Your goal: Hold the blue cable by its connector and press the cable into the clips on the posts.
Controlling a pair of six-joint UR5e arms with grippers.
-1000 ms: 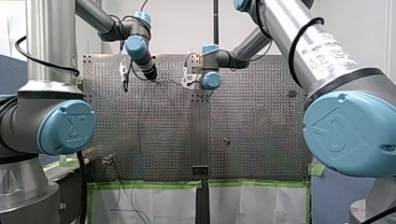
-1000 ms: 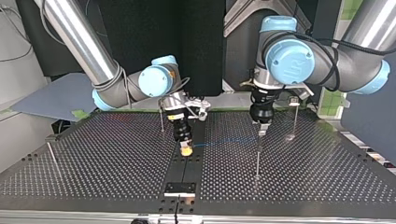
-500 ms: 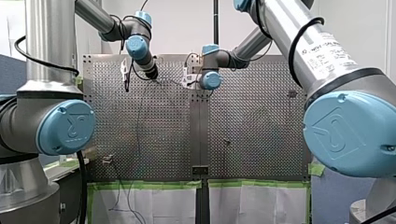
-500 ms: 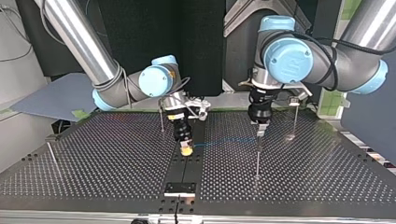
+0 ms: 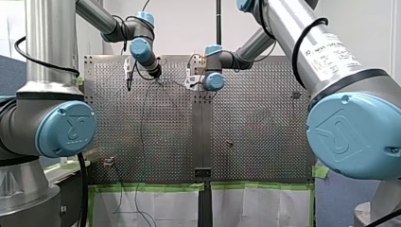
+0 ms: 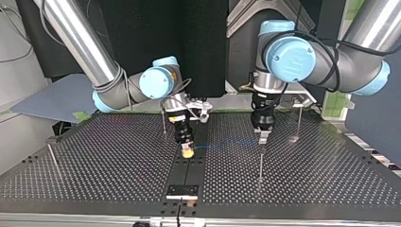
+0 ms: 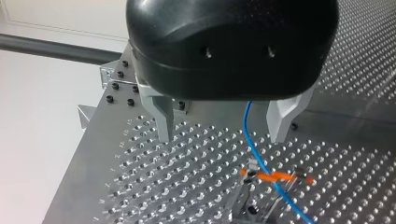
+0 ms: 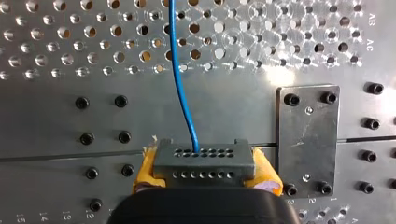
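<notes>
Lettering (image 8: 372, 19) AB, AC marks the table (image 8: 224, 107) near the blue cable (image 8: 180, 93).

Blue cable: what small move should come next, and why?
Probably my left gripper should move toward my right gripper, which stays still, clamped on the connector: the blue cable already crosses the orange clip, and my open left gripper hangs clear above it.

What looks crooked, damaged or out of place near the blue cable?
Nothing stands out. The black perforated connector sits straight between my right gripper's yellow pads; the thin blue cable runs unkinked across the orange clip under my open left gripper.
</notes>
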